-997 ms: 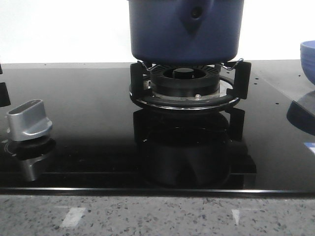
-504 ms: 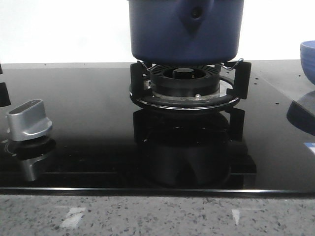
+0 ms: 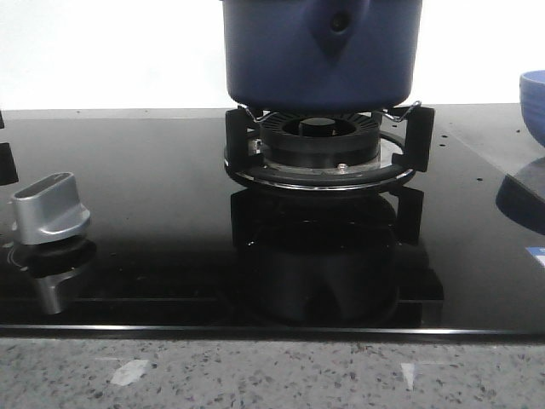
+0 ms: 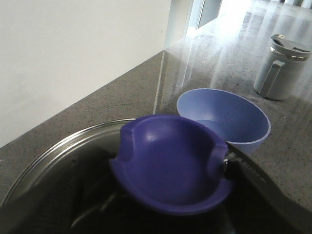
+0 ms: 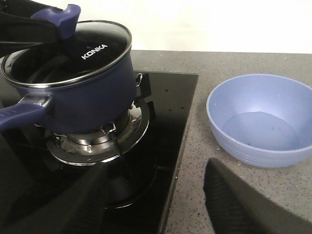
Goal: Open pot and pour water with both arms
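Observation:
The dark-blue pot point(image 3: 322, 51) stands on the burner grate point(image 3: 324, 149); it also shows in the right wrist view point(image 5: 83, 97), with its long handle point(image 5: 14, 116) pointing away from the bowl. Its glass lid point(image 5: 92, 48), marked KONKA, lies flat on the rim. My left gripper point(image 4: 171, 197) is shut on the blue lid knob point(image 4: 170, 156); its black fingers point(image 5: 24, 27) show at the knob point(image 5: 66, 17) in the right wrist view. My right gripper point(image 5: 161, 204) is open and empty, low over the stove's edge, between pot and bowl. Neither gripper shows in the front view.
A lighter blue bowl point(image 5: 258, 122) with a little water sits on the speckled counter beside the stove point(image 4: 224, 117). A grey lidded cup point(image 4: 282, 68) stands beyond it. A silver stove knob point(image 3: 51, 209) sits on the black glass hob at the left.

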Controlling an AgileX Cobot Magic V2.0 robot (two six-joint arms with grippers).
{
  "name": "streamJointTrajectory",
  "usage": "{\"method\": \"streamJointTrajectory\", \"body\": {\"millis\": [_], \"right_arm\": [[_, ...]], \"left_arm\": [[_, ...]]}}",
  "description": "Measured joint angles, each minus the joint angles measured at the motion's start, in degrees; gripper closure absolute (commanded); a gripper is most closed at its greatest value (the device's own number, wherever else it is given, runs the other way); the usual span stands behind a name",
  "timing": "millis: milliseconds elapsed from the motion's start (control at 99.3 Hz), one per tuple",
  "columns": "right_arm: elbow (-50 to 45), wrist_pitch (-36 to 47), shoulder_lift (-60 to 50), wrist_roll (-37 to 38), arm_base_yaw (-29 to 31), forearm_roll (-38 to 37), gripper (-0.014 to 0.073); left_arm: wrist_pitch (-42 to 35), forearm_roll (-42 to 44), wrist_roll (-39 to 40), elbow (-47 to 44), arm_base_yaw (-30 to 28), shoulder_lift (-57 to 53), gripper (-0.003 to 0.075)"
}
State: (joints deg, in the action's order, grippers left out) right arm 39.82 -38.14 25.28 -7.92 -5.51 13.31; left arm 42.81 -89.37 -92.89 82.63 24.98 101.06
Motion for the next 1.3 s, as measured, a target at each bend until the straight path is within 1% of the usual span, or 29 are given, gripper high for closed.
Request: {"method": "streamJointTrajectory", "body": {"millis": [634, 695, 745, 876, 957, 1027, 1299], "right_arm": [[0.0, -0.1, 0.0, 0.0, 0.0, 0.0, 0.0199], [0.0, -0.1, 0.0, 0.0, 0.0, 0.0, 0.0199], [0.0, -0.2, 0.0, 0.0, 0.0, 0.0, 0.0199], [0.0, -0.3, 0.0, 0.0, 0.0, 0.0, 0.0199], [0.0, -0.4, 0.0, 0.0, 0.0, 0.0, 0.0199], [0.0, -0.6, 0.0, 0.0, 0.0, 0.0, 0.0199], [0.0, -1.4, 0.2, 1.0, 0.0, -0.5, 0.0200]], "left_arm": [[0.0, -1.2, -1.9, 0.0, 0.5, 0.7, 0.0210], [0.0, -1.2, -2.0, 0.0, 0.5, 0.7, 0.0231], [0.0, -1.4, -2.0, 0.0, 0.5, 0.7, 0.0268], [0.2, -1.4, -2.0, 0.0, 0.6, 0.7, 0.0411], [0.3, -1.4, -2.1, 0.0, 0.7, 0.7, 0.0462], [0.3, -1.4, -2.1, 0.0, 0.7, 0.7, 0.0474], [1.5, -1.0, -2.1, 0.8, 0.6, 1.1, 0.0473]]}}
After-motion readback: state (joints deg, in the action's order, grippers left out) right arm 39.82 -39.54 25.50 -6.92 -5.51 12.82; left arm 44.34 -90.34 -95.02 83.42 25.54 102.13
